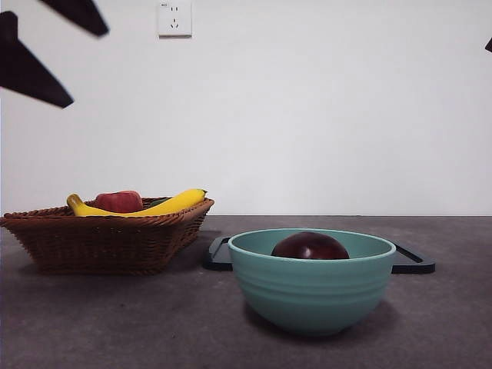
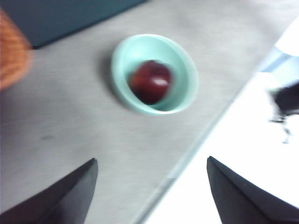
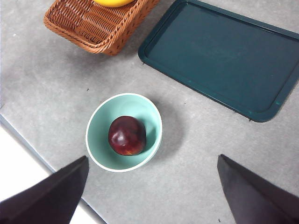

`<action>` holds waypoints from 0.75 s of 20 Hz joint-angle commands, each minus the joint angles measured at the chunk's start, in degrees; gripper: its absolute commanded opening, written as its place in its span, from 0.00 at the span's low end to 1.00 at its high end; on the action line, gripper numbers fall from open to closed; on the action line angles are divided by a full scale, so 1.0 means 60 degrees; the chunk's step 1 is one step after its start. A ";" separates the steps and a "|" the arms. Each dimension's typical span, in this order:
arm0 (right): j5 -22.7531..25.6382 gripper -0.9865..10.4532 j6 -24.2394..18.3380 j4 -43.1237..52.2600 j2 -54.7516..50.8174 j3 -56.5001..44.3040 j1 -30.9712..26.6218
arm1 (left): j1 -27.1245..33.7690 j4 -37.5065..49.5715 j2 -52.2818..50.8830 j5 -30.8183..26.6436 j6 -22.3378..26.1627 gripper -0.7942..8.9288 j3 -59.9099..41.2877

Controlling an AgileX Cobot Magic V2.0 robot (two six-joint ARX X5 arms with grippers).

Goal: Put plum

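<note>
Plum [image 3: 126,135] inside teal bowl [image 3: 100,121], well apart from both raised arms' fingers, all spread wide, holding nothing

Plum [image 3: 126,136], small, round, glossy dark maroon, resting inside the teal bowl [image 3: 100,116], apparently near its centre, unheld

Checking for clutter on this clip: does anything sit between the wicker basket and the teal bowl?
No. In the right wrist view, only bare grey table separates the wicker basket from the teal bowl holding the plum; the dark tray lies off to the side.
</note>
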 commanded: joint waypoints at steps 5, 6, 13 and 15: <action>-0.0007 0.47 0.0117 -0.0011 0.0080 0.0186 0.0044 | -0.0080 0.0200 0.0018 0.0488 0.0044 0.47 0.0084; -0.0007 0.47 0.0149 -0.0044 0.0084 0.0182 0.0044 | -0.0080 0.0204 0.0018 0.0488 0.0044 0.47 0.0084; -0.0011 0.47 0.0896 0.0262 0.0656 -0.0423 0.0368 | -0.0080 0.0204 0.0018 0.0488 0.0040 0.47 0.0084; -0.0007 0.47 0.1413 0.1137 0.0951 -0.1137 0.0732 | -0.0080 0.0211 0.0018 0.0488 0.0044 0.47 0.0084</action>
